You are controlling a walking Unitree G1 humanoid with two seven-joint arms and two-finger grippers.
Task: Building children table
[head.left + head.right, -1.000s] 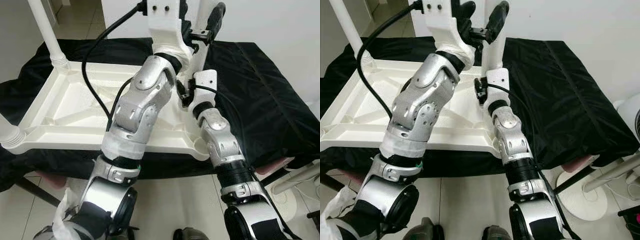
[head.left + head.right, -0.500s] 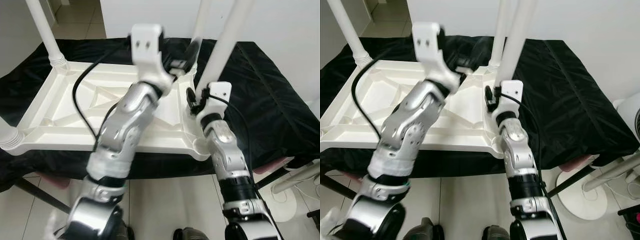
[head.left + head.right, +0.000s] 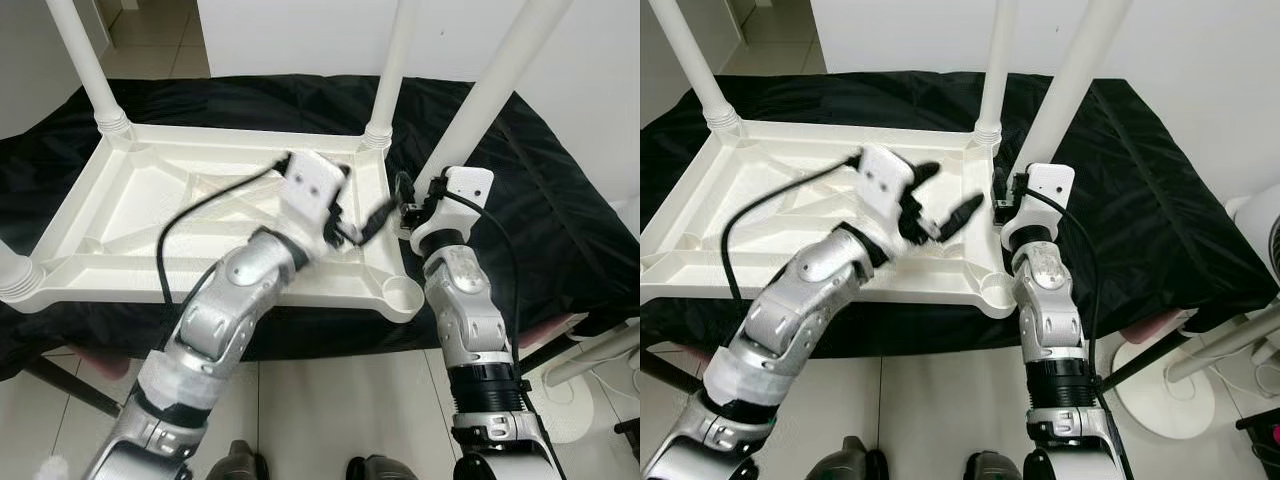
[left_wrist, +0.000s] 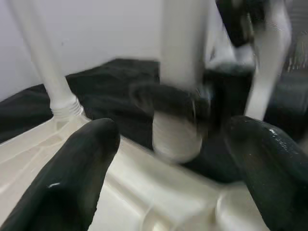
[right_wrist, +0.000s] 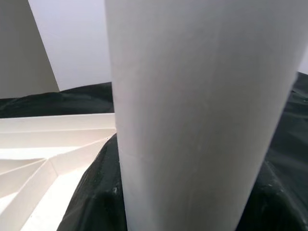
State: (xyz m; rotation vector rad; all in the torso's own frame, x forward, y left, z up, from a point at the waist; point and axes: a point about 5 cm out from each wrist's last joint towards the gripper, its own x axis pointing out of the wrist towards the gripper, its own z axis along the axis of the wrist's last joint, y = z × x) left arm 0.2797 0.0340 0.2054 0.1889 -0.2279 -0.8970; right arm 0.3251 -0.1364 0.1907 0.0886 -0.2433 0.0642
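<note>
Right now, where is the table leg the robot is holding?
The loose white table leg is on the robot's right, in its right gripper, tilted above the empty corner socket of the upside-down white tabletop.

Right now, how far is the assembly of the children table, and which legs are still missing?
Done: three legs stand in the upturned table: far-left leg, far-right leg, near-left leg. In hand: the fourth leg leans tilted, with the right gripper at its lower end. The left gripper hovers open above the underside. Left: the near-right socket is empty, and the table needs turning over.
</note>
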